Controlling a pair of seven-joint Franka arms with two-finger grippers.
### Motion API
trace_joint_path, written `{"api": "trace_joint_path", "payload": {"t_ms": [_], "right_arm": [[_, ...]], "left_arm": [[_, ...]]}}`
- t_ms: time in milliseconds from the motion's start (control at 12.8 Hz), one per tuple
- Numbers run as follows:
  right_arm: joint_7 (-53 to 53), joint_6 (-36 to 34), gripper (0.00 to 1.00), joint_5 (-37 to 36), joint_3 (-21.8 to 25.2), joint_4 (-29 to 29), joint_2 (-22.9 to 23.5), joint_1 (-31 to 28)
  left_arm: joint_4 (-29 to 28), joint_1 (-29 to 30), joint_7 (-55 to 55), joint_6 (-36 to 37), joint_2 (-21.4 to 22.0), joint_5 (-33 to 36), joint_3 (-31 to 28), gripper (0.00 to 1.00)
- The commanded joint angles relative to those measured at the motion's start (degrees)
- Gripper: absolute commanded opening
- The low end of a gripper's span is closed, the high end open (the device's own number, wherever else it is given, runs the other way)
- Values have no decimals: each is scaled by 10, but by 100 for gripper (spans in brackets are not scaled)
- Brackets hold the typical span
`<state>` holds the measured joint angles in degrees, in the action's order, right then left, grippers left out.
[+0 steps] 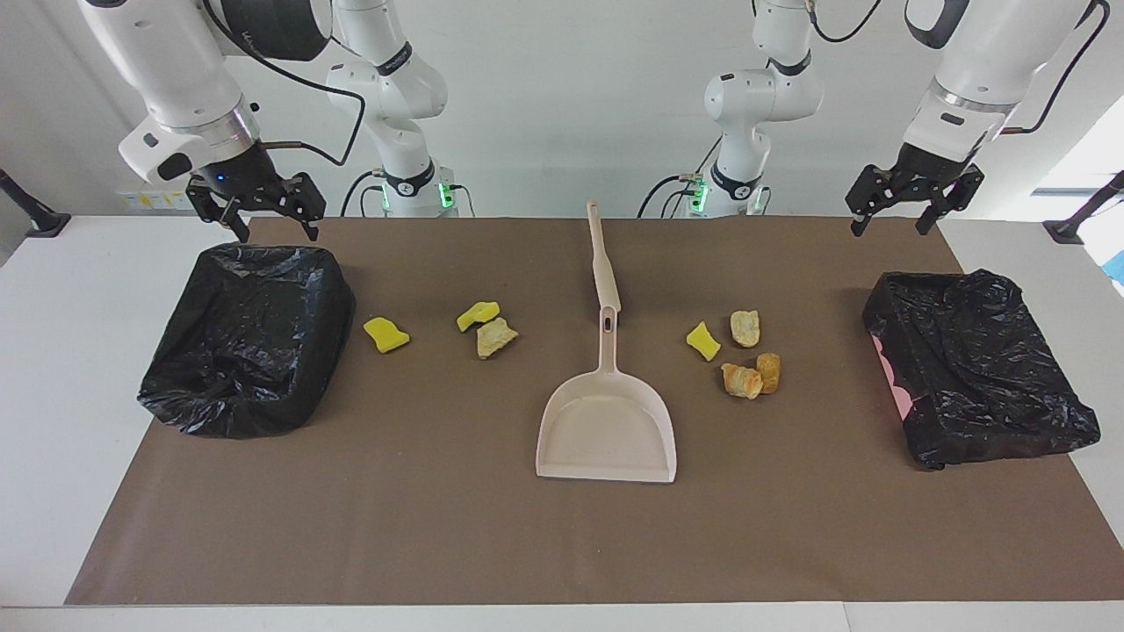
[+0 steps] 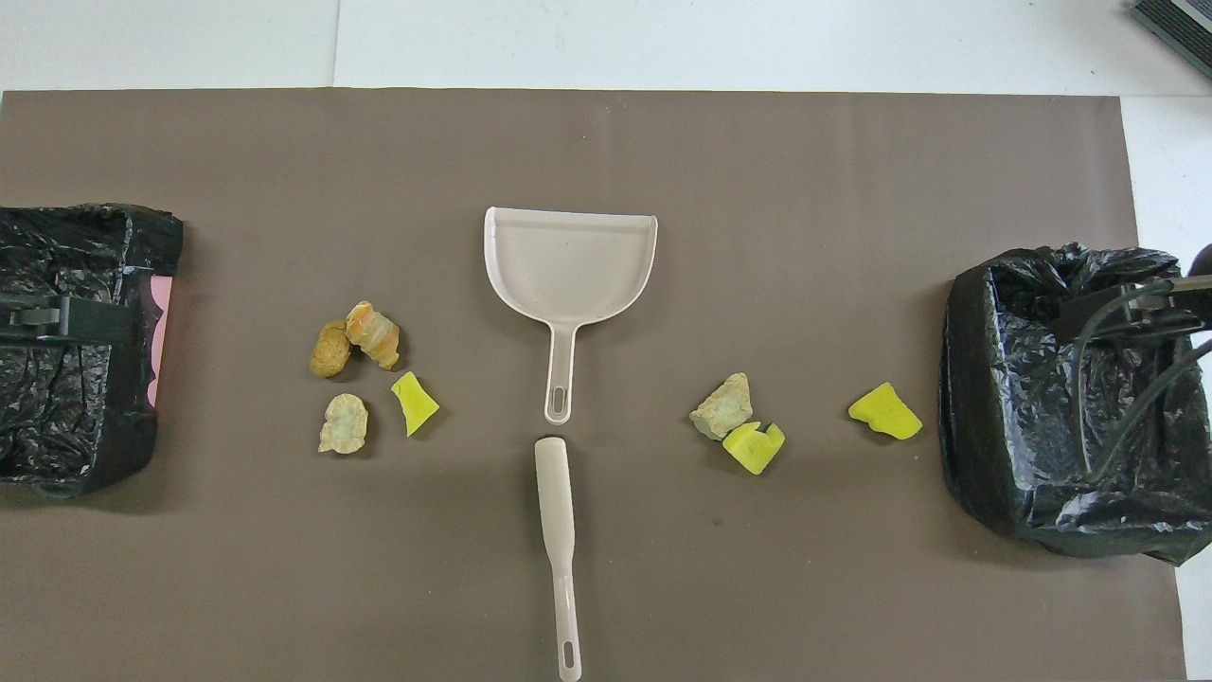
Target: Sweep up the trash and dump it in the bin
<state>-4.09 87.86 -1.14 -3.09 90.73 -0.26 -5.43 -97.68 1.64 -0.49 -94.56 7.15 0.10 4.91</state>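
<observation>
The trash lies in two clusters on the brown mat. Toward the left arm's end are a yellow piece (image 1: 702,341), a tan chunk (image 1: 745,327) and two orange-brown chunks (image 1: 742,380). Toward the right arm's end are two yellow pieces (image 1: 386,334) (image 1: 479,314) and a tan chunk (image 1: 495,338). A black-bagged bin (image 1: 228,412) stands at the right arm's end, another bin (image 1: 1001,439) at the left arm's. My right gripper (image 1: 277,230) hangs open and empty over its bin. My left gripper (image 1: 889,226) hangs open and empty over its bin.
A beige dustpan (image 1: 606,421) lies mid-mat, its handle pointing toward the robots. A beige brush (image 1: 601,259) lies in line with that handle, nearer to the robots. White table (image 1: 53,395) borders the mat.
</observation>
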Motion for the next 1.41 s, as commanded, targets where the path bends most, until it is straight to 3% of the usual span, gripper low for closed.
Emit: {"api": "trace_joint_path", "payload": {"t_ms": [0, 783, 1018, 1331], "right_arm": [[8, -2, 100, 1, -2, 4, -5, -3], [10, -10, 100, -5, -2, 13, -13, -2], [16, 13, 100, -2, -2, 44, -4, -7], [15, 111, 100, 0, -2, 75, 24, 0]], "left_arm": [[-10, -7, -7, -3, 10, -4, -3, 100], [-20, -31, -18, 10, 18, -6, 5, 100], [-74, -62, -67, 3, 52, -20, 5, 100], [-159, -116, -98, -2, 103, -36, 5, 100]]}}
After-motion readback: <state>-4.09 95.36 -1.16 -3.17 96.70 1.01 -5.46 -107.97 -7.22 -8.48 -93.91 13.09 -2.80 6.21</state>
